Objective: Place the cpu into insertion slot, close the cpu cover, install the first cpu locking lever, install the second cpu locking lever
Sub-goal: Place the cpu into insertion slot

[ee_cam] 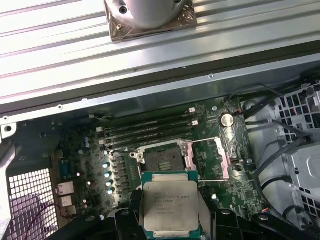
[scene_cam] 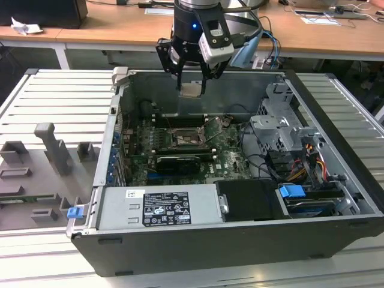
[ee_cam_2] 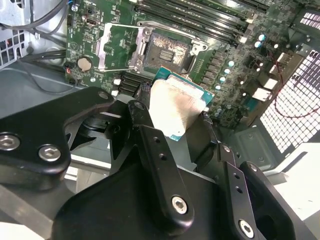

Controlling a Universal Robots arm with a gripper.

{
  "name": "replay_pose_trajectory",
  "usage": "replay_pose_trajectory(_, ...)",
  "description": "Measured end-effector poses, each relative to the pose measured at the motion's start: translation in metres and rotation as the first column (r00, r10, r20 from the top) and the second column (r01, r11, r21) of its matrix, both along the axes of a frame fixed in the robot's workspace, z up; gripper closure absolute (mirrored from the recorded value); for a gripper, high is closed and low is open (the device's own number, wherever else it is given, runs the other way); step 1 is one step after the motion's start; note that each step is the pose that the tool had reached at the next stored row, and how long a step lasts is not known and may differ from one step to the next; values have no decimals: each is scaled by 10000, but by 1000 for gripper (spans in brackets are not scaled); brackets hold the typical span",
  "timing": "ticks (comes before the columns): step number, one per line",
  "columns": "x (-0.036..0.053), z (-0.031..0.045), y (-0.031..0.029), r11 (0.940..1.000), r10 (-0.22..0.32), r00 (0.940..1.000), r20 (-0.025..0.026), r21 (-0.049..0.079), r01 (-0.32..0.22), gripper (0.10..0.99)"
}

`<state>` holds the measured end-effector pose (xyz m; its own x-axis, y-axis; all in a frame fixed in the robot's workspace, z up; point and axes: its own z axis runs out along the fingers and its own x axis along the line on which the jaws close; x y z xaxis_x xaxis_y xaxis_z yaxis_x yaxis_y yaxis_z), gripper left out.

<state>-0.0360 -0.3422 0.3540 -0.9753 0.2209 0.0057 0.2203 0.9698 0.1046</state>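
Note:
My gripper (scene_cam: 192,87) hangs above the open computer case, shut on the cpu (scene_cam: 191,91). In both wrist views the cpu (ee_cam_2: 176,106) (ee_cam: 170,207) shows as a pale silvery square on a green carrier, pinched at two opposite edges by black fingers (ee_cam_2: 145,117). Well below it lies the insertion slot (scene_cam: 183,137) (ee_cam_2: 168,50) (ee_cam: 162,160), a dark square socket with nothing in it. The cpu cover (ee_cam_2: 118,47) (ee_cam: 210,158) is swung open beside the slot. Thin wire locking levers (ee_cam_2: 125,24) stand raised around it.
Long black memory slots (ee_cam: 150,131) lie beside the socket. A grey power supply (scene_cam: 159,207) fills the case's near side, and a drive cage (scene_cam: 279,135) with cables sits at the exterior view's right. A grey fixture tray (scene_cam: 42,174) lies outside the case.

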Motion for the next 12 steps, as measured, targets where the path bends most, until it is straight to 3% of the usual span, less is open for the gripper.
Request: replay_pose_trajectory(12,0,-17,0,9976,-689,9976,-1,1,689,557)
